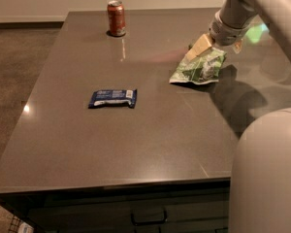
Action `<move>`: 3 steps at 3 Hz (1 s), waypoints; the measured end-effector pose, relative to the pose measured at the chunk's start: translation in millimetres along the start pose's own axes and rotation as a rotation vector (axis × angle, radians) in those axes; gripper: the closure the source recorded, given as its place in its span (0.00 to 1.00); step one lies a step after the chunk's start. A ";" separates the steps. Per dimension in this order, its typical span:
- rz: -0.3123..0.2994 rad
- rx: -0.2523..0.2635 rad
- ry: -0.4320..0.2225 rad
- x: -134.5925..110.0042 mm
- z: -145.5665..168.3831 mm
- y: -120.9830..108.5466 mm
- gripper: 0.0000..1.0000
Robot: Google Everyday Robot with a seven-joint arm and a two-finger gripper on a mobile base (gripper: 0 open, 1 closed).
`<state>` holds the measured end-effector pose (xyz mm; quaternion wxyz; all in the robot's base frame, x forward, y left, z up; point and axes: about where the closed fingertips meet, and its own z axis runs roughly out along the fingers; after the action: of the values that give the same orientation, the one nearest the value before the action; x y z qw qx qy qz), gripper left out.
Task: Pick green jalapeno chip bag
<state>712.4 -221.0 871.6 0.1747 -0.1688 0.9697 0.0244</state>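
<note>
The green jalapeno chip bag [200, 68], crumpled light-green foil with white and darker green print, lies on the dark table [150, 144] at the right, toward the back. My gripper [198, 49], cream-coloured at the end of the grey arm [235, 16], reaches in from the upper right. It sits at the bag's far upper edge and is still above it, not touching it. The bag rests flat on the table.
A small dark-blue wrapped bar [112, 98] lies left of centre. A red soda can [116, 18] stands at the back. The robot's grey body [266, 174] fills the lower right corner. The table's left edge drops to carpet.
</note>
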 end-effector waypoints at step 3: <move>-0.010 -0.052 0.043 -0.2 40.9 13.9 0.00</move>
<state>721.4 -203.6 833.1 0.1493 -0.1785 0.9715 0.0453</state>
